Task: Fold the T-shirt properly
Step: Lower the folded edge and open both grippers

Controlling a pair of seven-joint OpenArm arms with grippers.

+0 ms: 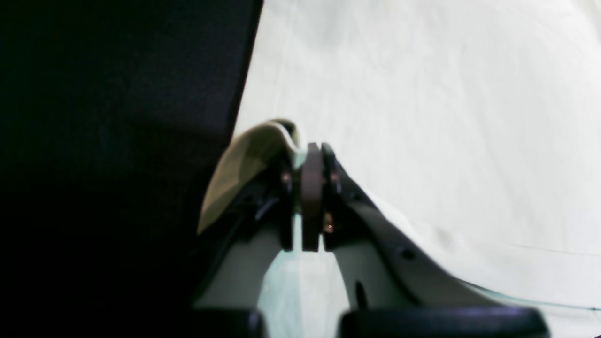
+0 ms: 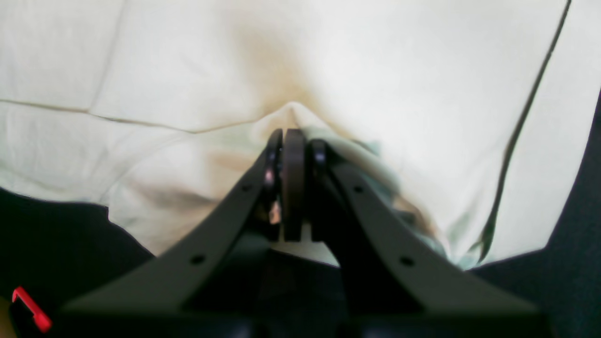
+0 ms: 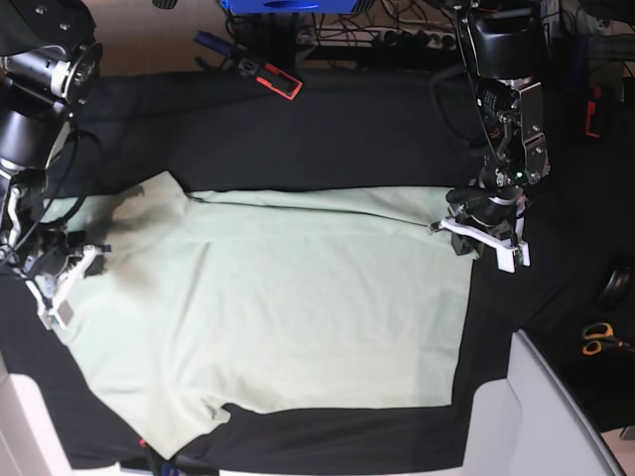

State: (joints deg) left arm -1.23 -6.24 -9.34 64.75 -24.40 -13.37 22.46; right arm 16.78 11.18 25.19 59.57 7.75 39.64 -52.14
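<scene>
**Both grippers pinching the shirt's edges**

Nearest the lens in the left wrist view, the left gripper (image 1: 312, 155) is clenching a raised fold of the shirt (image 1: 422, 94); its jaws are pressing together with pale cloth bunching up over the left finger. The shirt is filling the right and upper part of that frame, and the black tablecloth (image 1: 117, 141) is taking up the whole left side, the cloth's edge running down between them.

In the right wrist view, the right gripper (image 2: 291, 138) is likewise clamping a peak of cloth, jaws closed, with the shirt (image 2: 375, 70) puckering up to the tips and spreading across the top of the frame. A dark seam line is running down the upper right, and a fold line is crossing the left. The tablecloth (image 2: 56, 234) is showing at the lower left and lower right corners, and a small red object (image 2: 30, 307) is sitting at the bottom left corner, too blurred to identify.

In the base view, the shirt (image 3: 288, 297) is lying mostly flat across the middle of the tablecloth (image 3: 327, 129), a sleeve pointing to the upper left and another to the lower left. The right gripper (image 3: 62, 283) is gripping the shirt at the frame's left edge, and the left gripper (image 3: 486, 238) is gripping it at the shirt's upper right corner. Scissors (image 3: 595, 337) with orange handles are lying at the far right, well apart from the shirt. A red-and-black tool (image 3: 270, 77) is lying at the top of the tablecloth.
</scene>
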